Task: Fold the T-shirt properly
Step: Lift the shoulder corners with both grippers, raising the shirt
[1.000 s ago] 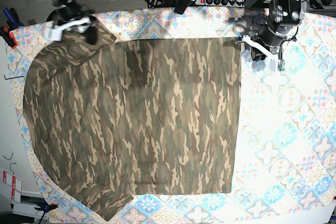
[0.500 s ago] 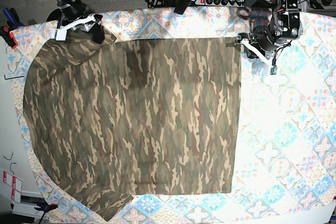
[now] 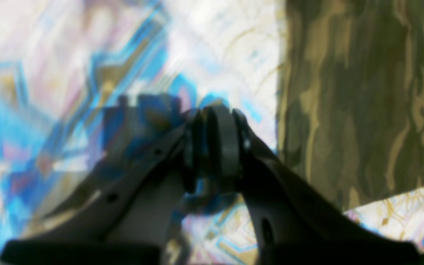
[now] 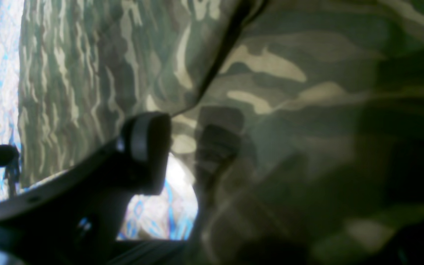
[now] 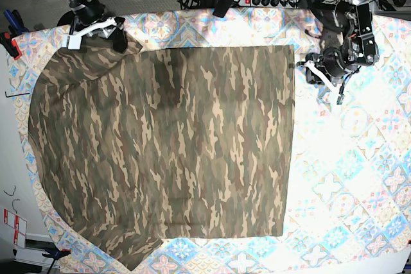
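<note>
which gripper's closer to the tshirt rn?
Right. The right gripper sits at the T-shirt's far corner, cloth draped over one of its jaws. The left gripper is off the shirt's edge, over the tablecloth.

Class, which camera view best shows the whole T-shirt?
The base view: the T-shirt lies spread on the tablecloth, outline visible. The left wrist view shows one corner; the right wrist view shows close folds.
</note>
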You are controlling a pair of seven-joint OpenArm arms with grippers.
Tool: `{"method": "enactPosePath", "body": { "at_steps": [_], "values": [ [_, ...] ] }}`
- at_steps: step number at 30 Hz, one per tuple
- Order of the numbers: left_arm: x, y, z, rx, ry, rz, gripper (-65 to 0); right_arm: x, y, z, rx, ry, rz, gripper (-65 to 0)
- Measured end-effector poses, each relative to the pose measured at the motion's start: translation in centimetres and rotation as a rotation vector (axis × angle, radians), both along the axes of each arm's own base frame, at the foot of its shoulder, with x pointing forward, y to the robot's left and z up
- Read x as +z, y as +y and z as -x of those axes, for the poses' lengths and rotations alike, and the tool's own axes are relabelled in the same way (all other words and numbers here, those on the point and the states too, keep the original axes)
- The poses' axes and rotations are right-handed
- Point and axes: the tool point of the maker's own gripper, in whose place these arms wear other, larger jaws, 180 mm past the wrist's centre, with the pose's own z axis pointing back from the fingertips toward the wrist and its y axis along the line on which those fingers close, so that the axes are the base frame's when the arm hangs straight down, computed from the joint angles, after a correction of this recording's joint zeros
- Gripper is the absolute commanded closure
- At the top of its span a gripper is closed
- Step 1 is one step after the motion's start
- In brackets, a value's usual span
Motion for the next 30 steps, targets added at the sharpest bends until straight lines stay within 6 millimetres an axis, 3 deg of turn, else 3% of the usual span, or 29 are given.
{"method": "enactPosePath", "body": {
  "at_steps": [5,9,13,15,17,22,25,30],
  "values": [
    [-0.3,-1.7,-0.3,-0.06,-0.018,0.032,-8.8,0.0,0.0,0.1,0.001,0.002,-0.001,-40.0],
    [-0.5,-5.5,-0.6,-0.148,-0.046,0.079,-8.8,0.0,0.0,0.0,-0.005,-0.001,-0.001,-40.0],
    [-0.3,-7.5,-0.2,-0.187,-0.076,0.112,-8.8,0.0,0.0,0.0,0.0,0.001,0.001,-40.0],
    [0.0,-10.1,0.5,-0.239,-0.071,0.194,-8.8,0.0,-0.1,0.0,-0.004,0.001,0.002,-40.0],
    [0.2,-14.6,3.2,-0.304,-0.022,0.342,-8.8,0.0,-0.1,0.1,0.0,0.003,0.001,-40.0],
    [-0.1,-14.6,3.5,-0.334,0.011,0.327,-8.1,0.0,-0.3,0.2,0.005,0.006,0.009,-39.6],
    [0.0,-14.7,3.3,-0.323,-0.001,0.333,-7.9,0.0,-0.5,0.0,0.011,0.007,0.018,-31.1],
    [0.0,-14.1,3.3,-0.331,0.003,0.322,-1.8,-0.3,-1.1,0.3,0.023,0.03,0.042,-2.8]
  ]
}}
